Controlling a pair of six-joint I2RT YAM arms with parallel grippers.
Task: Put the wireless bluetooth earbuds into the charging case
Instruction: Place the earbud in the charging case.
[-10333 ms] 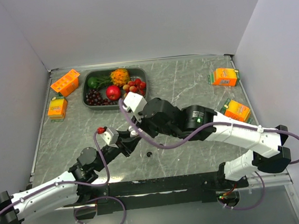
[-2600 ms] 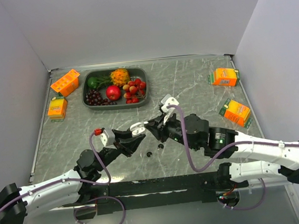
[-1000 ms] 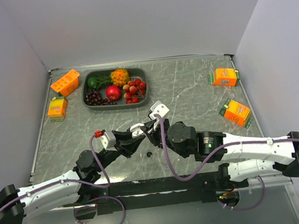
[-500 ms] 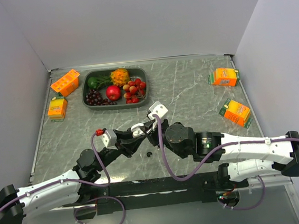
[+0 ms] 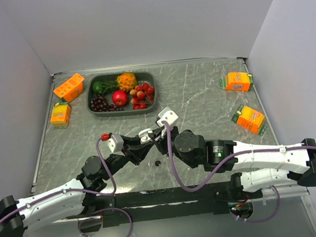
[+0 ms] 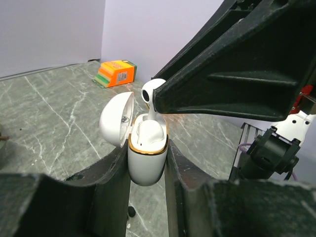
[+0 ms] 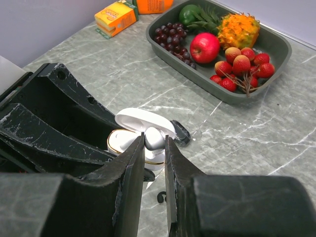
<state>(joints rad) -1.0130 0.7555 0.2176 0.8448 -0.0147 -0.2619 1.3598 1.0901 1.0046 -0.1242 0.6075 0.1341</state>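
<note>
Left jaws clamp the white, gold-rimmed charging case (image 6: 146,153) upright, lid open. Right jaws pinch 1 white earbud (image 6: 150,93) just above its mouth, stem pointing down.

A grey marble table (image 5: 200,86) carried a dark tray (image 5: 148,75) at 11 o'clock. In it lay dark grapes (image 5: 99,105), a red apple (image 5: 119,98), a spiky orange fruit (image 5: 126,80), a green fruit (image 5: 98,88) and red berries (image 5: 143,92). Near the tray, at 10 o'clock, sat an orange ribbed box (image 5: 69,87) and a yellow-orange carton (image 5: 61,114). A second carton (image 5: 238,81) lay at 2 o'clock and a third carton (image 5: 250,117) at 3 o'clock.
</note>
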